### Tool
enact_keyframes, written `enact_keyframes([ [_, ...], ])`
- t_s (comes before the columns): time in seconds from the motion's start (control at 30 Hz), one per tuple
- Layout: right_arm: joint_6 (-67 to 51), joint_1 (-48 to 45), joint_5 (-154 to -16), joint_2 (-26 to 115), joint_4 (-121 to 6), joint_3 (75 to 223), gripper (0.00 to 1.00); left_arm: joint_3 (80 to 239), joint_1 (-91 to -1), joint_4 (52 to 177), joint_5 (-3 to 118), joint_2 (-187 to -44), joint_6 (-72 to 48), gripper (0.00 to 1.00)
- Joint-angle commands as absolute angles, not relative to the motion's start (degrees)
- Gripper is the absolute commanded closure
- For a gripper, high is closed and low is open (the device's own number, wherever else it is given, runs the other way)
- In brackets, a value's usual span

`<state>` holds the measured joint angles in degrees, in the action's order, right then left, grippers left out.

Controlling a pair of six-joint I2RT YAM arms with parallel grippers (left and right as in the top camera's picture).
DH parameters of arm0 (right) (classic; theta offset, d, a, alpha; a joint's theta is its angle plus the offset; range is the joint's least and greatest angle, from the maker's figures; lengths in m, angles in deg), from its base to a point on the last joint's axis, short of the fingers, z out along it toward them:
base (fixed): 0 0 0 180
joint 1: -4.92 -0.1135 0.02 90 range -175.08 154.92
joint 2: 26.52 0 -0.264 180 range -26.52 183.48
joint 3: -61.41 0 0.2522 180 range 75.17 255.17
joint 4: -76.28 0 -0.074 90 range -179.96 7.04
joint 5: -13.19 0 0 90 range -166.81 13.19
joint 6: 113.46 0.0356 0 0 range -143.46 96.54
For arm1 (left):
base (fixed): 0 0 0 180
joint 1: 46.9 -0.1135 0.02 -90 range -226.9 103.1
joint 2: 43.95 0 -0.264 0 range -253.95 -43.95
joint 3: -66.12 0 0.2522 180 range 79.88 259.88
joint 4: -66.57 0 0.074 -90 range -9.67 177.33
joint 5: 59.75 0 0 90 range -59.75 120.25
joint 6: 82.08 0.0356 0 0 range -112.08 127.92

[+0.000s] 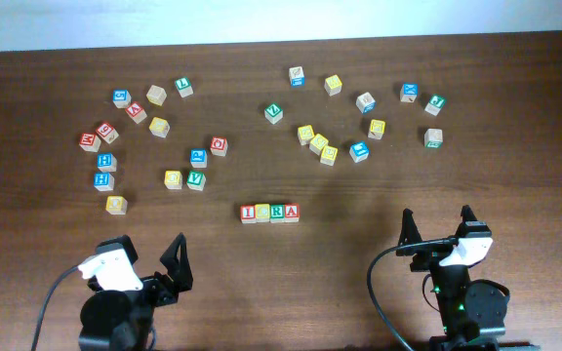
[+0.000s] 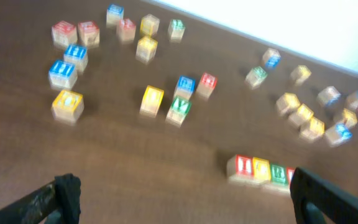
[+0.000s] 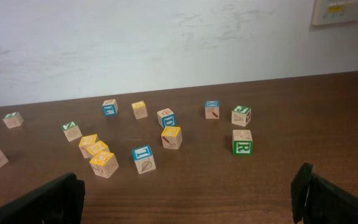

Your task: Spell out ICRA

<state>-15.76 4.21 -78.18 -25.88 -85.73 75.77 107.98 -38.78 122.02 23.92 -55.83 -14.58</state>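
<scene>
Touching in one row on the brown wooden table (image 1: pixel 47 224) lie four coloured wooden letter cubes (image 1: pixel 269 213); black left gripper (image 1: pixel 149 250) and right gripper (image 1: pixel 438 222) both gape empty.

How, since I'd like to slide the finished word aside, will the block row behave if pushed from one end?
The row is four separate cubes merely touching, so it would probably buckle sideways rather than travel as one. Flat-faced and squat, they should slide on the smooth table, not roll or tip. They look wooden: likely stiff and light.
</scene>
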Motion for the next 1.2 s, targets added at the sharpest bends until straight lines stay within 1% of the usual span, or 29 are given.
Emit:
enact_keyframes([
  [0.0, -15.74, 4.67, -78.09, -26.32, -85.43, 75.48, 0.02, 103.46, -38.91, 116.38, 20.84, -51.63, -14.32, 0.01],
  [0.17, -15.74, 4.67, -78.09, -26.32, -85.43, 75.48, 0.02, 96.05, -42.28, 107.60, 19.92, -47.22, -14.32, 0.01],
  [0.3, -15.74, 4.67, -78.09, -26.32, -85.43, 75.48, 0.02, 91.74, -44.95, 102.83, 19.92, -44.18, -14.34, 0.01],
  [0.43, -15.74, 4.67, -78.09, -26.32, -85.43, 75.48, 0.02, 89.69, -46.91, 99.42, 19.90, -44.22, -14.32, 0.01],
  [0.5, -15.74, 4.67, -78.11, -26.32, -85.43, 75.48, 0.02, 88.05, -47.79, 95.84, 19.90, -44.22, -14.30, 0.01],
  [0.67, -15.74, 4.67, -78.09, -26.32, -85.43, 75.48, 0.02, 82.41, -47.94, 88.56, 20.34, -44.22, -14.27, 0.01],
  [0.77, -15.74, 4.67, -78.09, -26.32, -85.43, 75.48, 0.02, 80.29, -47.94, 83.34, 21.06, -44.22, -10.43, 0.01],
  [1.0, -15.74, 4.67, -78.09, -26.32, -85.43, 75.48, 0.01, 80.31, -48.31, 84.08, 21.28, -44.22, 0.50, 0.01],
  [1.13, -15.74, 4.67, -78.09, -26.32, -85.43, 75.48, 0.02, 80.31, -48.44, 84.21, 21.01, -44.22, 1.51, 0.01],
  [1.17, -15.74, 4.67, -78.11, -26.32, -85.43, 75.48, 0.02, 80.31, -48.44, 84.23, 21.28, -44.22, 3.30, 0.01],
])
